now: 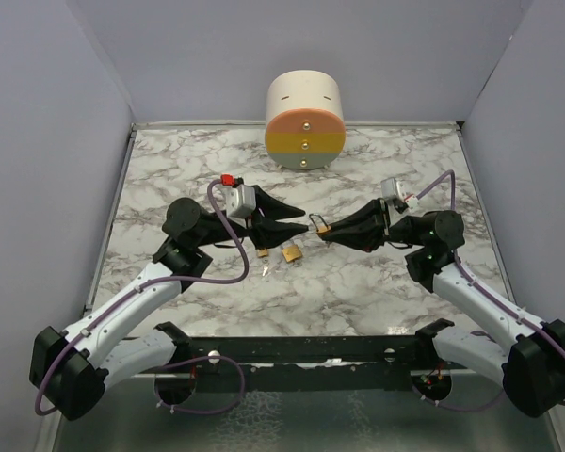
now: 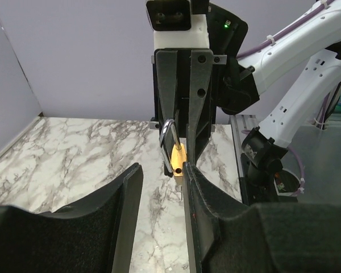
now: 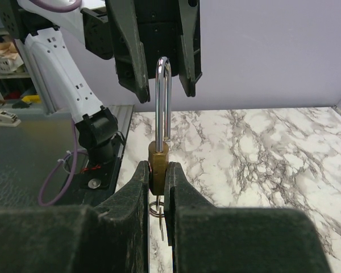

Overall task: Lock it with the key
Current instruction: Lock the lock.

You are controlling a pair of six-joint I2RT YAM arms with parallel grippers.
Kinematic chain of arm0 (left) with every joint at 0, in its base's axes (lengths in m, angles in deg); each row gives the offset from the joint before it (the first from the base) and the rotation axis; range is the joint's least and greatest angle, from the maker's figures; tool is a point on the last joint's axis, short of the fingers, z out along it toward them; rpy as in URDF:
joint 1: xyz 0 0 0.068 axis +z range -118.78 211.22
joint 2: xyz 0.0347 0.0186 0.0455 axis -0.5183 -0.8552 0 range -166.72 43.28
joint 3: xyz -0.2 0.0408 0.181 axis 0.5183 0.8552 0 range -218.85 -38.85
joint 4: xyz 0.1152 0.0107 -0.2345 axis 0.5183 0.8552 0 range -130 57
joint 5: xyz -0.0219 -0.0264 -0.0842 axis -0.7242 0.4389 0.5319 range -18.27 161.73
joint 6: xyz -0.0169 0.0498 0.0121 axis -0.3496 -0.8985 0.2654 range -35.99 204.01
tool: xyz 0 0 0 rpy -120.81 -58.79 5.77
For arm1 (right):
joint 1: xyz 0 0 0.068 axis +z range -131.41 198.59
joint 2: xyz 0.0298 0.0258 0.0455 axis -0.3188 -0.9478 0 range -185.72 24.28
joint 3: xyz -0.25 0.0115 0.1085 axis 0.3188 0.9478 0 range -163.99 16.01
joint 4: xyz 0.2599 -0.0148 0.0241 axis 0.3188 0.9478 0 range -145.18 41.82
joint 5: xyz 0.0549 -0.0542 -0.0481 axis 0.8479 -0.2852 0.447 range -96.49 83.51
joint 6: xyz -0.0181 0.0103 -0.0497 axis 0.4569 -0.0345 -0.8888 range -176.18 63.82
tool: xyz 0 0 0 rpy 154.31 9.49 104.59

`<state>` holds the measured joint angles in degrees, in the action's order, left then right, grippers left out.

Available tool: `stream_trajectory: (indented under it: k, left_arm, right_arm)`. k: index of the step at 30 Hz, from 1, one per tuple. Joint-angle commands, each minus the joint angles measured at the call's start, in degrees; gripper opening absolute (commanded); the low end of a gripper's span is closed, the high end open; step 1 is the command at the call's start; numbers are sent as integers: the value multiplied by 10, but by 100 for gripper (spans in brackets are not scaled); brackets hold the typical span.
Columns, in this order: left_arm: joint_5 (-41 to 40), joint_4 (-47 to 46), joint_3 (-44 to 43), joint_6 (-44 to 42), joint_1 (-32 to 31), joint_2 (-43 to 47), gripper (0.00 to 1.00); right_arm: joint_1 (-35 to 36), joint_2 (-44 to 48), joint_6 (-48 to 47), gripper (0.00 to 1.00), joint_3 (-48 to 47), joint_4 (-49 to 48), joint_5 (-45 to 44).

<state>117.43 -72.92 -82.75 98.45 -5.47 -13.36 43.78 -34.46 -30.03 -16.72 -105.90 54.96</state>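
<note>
Open marble table (image 1: 386, 282) lies on every side of the two grippers, which meet tip to tip over its middle. The side walls stand well apart from both arms. Past the fingertips, well clear toward the back edge, sits a pale drum (image 1: 304, 118) with orange and yellow bands. On the near side of the left gripper (image 1: 284, 217), a loose padlock (image 1: 291, 252) and a small brass piece (image 1: 262, 252) lie on the marble, far below its fingers.

The right gripper (image 3: 157, 170) reaches in high and close to level. Its jaws are pressed onto the brass body of the padlock (image 3: 157, 162), one pad on each flat face. The shackle (image 3: 163, 96) stands upright above its fingertips, and a key ring (image 3: 154, 206) hangs under the body between the fingers.

The left gripper comes in level from the opposite side with its jaws spread, a clear gap between them. Seen from the right wrist, its two fingers stand one to each side of the shackle's top. From its own wrist camera, the padlock is just ahead of the tips, close against one finger (image 2: 204, 193). Whether they touch cannot be told.
</note>
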Motion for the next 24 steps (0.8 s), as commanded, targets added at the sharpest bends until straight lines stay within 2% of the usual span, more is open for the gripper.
stream_trajectory:
  k: [1,8,24]
  left_arm:
    - [13,-16,2,-1,-9,-9,37]
    - [9,-18,-7,-9,-20,-14,32]
    - [-33,-46,-10,-4,-35,-18,29]
  right_arm:
    - [5,-3,11,2,-4,-29,7]
    - [6,-7,13,2,-3,-33,7]
    - [8,1,-1,2,-4,-13,4]
